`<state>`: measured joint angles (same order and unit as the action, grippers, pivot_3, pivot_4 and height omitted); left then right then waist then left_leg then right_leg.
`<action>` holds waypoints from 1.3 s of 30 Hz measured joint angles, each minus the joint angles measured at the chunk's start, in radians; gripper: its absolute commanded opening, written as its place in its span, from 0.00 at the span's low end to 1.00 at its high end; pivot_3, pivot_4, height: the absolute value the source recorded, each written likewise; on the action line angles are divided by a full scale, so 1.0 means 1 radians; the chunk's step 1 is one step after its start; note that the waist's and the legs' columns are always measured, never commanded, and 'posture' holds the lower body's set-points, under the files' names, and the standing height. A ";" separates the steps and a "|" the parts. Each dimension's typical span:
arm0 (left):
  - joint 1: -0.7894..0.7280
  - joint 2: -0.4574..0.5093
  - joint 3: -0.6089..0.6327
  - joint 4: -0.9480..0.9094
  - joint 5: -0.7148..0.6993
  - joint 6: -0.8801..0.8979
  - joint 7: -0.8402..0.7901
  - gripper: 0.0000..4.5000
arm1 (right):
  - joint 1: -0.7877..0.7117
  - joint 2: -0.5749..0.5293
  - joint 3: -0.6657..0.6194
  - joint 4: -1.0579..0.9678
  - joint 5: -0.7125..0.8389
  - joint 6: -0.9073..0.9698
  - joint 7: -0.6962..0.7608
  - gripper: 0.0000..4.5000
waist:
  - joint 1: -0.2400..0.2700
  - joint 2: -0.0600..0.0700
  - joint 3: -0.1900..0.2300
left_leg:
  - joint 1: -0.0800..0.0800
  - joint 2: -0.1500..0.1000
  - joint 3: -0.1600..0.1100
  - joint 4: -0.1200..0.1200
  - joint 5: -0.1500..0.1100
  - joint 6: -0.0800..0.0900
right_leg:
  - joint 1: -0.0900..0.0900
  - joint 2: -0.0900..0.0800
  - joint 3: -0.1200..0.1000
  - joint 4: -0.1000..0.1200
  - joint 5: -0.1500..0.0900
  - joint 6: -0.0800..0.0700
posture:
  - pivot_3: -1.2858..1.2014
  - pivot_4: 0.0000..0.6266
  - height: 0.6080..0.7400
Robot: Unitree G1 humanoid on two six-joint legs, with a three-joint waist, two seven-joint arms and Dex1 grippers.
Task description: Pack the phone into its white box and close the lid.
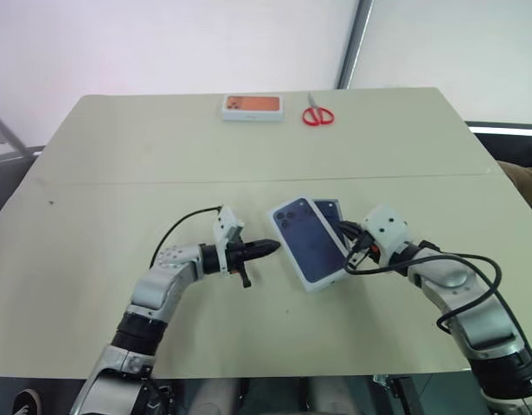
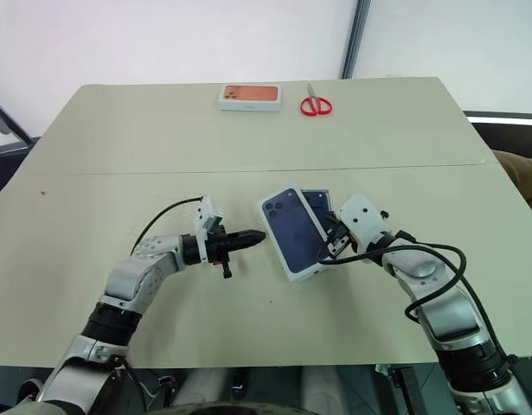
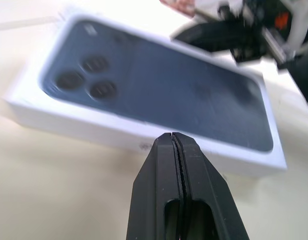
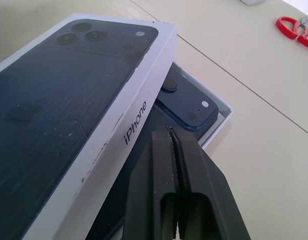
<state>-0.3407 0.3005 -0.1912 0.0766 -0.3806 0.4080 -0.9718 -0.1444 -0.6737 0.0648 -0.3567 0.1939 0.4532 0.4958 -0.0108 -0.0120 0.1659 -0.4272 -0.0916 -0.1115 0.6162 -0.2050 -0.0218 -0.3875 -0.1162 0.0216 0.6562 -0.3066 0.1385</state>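
- White lid [image 1: 310, 243] sits skewed over the white box [image 4: 220, 119], phone [image 4: 186, 100] inside.
- We should nudge it square with both closed, empty grippers — left gripper [image 1: 270, 247], right gripper [image 1: 348, 235] — flanking the lid.

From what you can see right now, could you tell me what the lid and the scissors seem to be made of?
The lid looks like matte white cardboard: crisp folded edges, printed lettering on its side wall and a dark printed phone picture on top. The scissors seem to have glossy red plastic handles; the blades look like metal, though they are too small to be sure.
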 measured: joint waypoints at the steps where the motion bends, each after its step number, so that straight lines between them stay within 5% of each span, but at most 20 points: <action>1: 0.009 -0.007 -0.013 0.000 0.003 0.001 0.002 0.00 | -0.002 0.000 0.000 0.000 -0.004 0.000 0.002 0.01 | 0.000 0.000 0.000 | 0.000 0.000 0.000 0.000 0.000 0.000 | 0.000 0.000 0.000 0.000 0.000 0.000 | 0.52 0.24 1.00; 39: -0.205 -0.213 -0.008 0.363 0.143 -0.206 0.061 0.00 | 0.021 0.019 -0.064 0.038 -0.118 0.014 0.020 0.01 | 0.022 0.001 -0.001 | 0.002 -0.001 -0.003 0.006 -0.001 0.001 | 0.007 0.000 -0.005 0.000 0.000 0.000 | 0.52 0.24 1.00</action>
<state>-0.5461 0.0878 -0.1989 0.4397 -0.2373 0.2024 -0.9106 -0.1231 -0.6546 0.0007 -0.3185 0.0760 0.4674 0.5154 0.0116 -0.0112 0.1649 -0.4252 -0.0926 -0.1149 0.6225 -0.2057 -0.0209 -0.3804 -0.1165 0.0170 0.6563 -0.3065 0.1386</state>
